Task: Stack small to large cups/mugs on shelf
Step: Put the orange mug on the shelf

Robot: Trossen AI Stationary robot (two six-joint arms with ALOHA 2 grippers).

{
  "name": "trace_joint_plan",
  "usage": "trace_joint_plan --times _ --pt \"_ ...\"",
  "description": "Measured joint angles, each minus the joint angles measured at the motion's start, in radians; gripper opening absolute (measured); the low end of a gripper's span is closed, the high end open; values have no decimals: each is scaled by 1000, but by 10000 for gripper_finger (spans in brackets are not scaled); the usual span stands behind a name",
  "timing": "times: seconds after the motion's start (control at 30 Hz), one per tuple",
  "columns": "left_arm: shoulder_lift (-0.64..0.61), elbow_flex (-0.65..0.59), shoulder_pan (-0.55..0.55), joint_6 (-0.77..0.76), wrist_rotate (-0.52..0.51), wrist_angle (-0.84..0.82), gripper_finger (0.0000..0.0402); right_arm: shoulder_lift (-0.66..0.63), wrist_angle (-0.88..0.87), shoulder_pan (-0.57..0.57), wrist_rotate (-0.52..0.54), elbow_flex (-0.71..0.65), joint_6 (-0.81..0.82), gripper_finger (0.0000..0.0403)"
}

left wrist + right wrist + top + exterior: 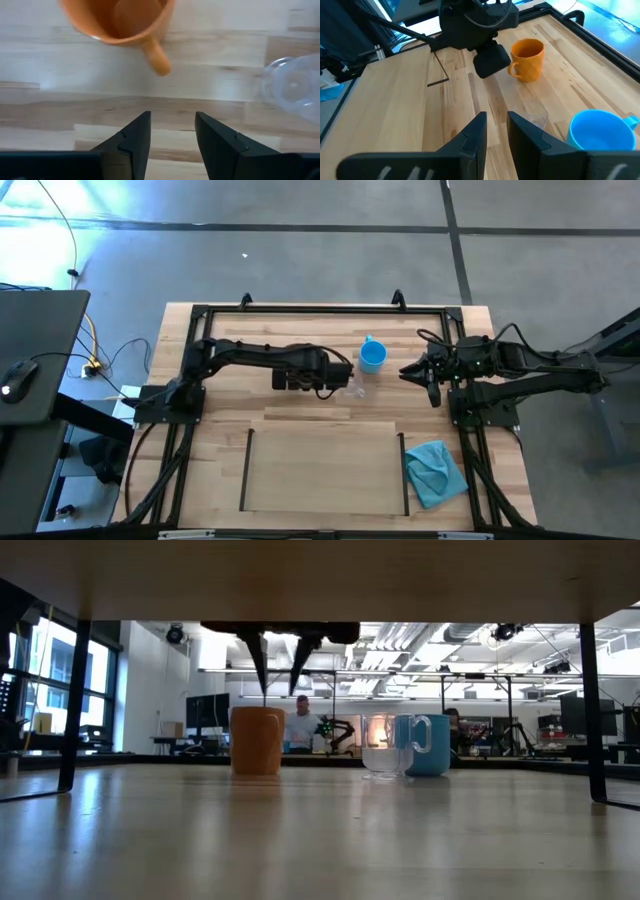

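Dark fingers point(146, 137) of the left gripper point(172, 137) fill the near edge of the left wrist view, spread apart with nothing between them, hanging above the tabletop. Just beyond them stands the orange mug point(120, 20), its handle point(156, 56) pointing back toward the fingers, and off to one side sits the clear glass cup point(295, 90). From table height the same two fingers hover over the orange mug's rim, not touching it. The blue mug point(372, 356) stands just past the glass cup, nearer the right arm. That arm's gripper point(495, 132) waits above the table beside the blue mug, fingers slightly parted and empty.

All three vessels are still on the striped table point(300, 405); the pale shelf point(320, 470), between its two black strips, holds none of them. A teal cloth point(436, 470) lies beside it.

The step in hand looks like the first pick. Next, the left gripper would need to descend and close on the mug's wall or handle.
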Motion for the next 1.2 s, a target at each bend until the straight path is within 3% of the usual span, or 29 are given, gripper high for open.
trace_joint_plan --times 1.2 --pt "66 1 46 -197 1 30 143 -1 0 0 -32 0 -8 67"
